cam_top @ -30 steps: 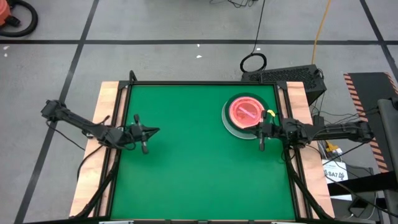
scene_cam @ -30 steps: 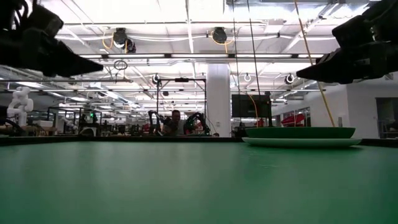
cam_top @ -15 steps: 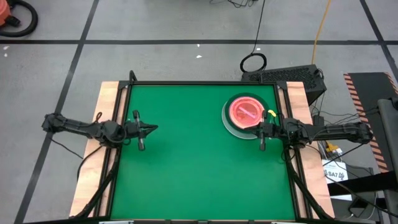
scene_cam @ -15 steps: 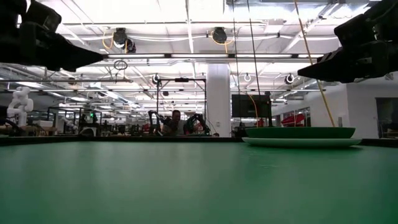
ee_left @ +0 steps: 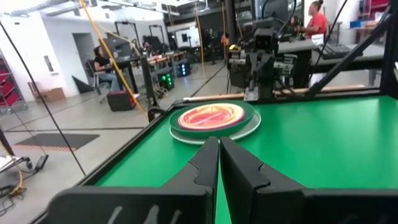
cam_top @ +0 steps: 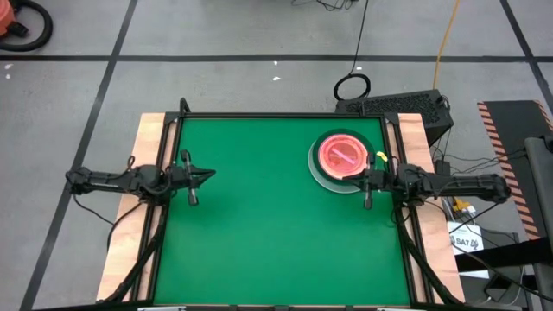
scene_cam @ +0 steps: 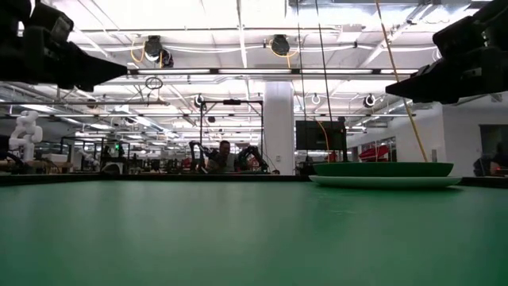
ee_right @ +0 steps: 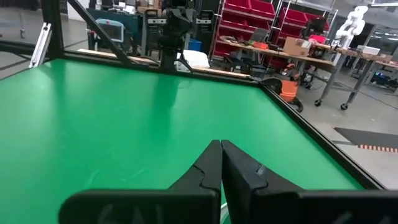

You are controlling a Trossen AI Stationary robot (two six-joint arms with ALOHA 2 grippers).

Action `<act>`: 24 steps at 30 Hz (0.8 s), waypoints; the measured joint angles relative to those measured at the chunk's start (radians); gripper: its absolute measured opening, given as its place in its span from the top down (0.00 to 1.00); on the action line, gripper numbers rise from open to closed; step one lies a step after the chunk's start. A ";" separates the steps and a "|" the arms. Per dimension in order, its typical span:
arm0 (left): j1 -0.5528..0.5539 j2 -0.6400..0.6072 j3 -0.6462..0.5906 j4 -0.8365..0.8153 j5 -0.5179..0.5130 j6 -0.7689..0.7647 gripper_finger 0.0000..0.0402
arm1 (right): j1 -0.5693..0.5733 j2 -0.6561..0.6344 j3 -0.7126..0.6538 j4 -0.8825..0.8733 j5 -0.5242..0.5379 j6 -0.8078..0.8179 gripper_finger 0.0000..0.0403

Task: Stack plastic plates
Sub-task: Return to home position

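Stack: round plastic plates (cam_top: 339, 161), glossy translucent pink dish uppermost, on matte green table (cam_top: 268, 233).
Left gripper (cam_top: 207, 175): fingers pressed together, near left edge.
Right gripper (cam_top: 361, 178): pressed together, beside stack.

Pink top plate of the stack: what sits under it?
A dark-green plate shows around the pink plate, over a pale plate at the bottom. Whatever lies between them is covered and cannot be counted.
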 joint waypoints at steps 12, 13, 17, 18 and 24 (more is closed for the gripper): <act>0.001 -0.022 0.000 0.000 0.034 0.056 0.94 | 0.000 -0.059 0.000 -0.030 -0.027 -0.018 1.00; 0.003 -0.022 0.000 -0.003 0.038 0.059 0.94 | 0.000 -0.059 0.000 -0.030 -0.027 -0.027 1.00; 0.033 -0.022 0.000 -0.006 0.043 0.059 0.94 | 0.000 -0.059 0.000 -0.033 -0.027 -0.050 1.00; 0.044 -0.022 0.000 -0.005 0.046 0.057 0.94 | 0.000 -0.059 0.000 -0.033 -0.027 -0.050 1.00; 0.119 -0.022 0.000 -0.021 0.157 0.018 0.94 | 0.000 -0.059 0.000 -0.036 -0.027 -0.057 1.00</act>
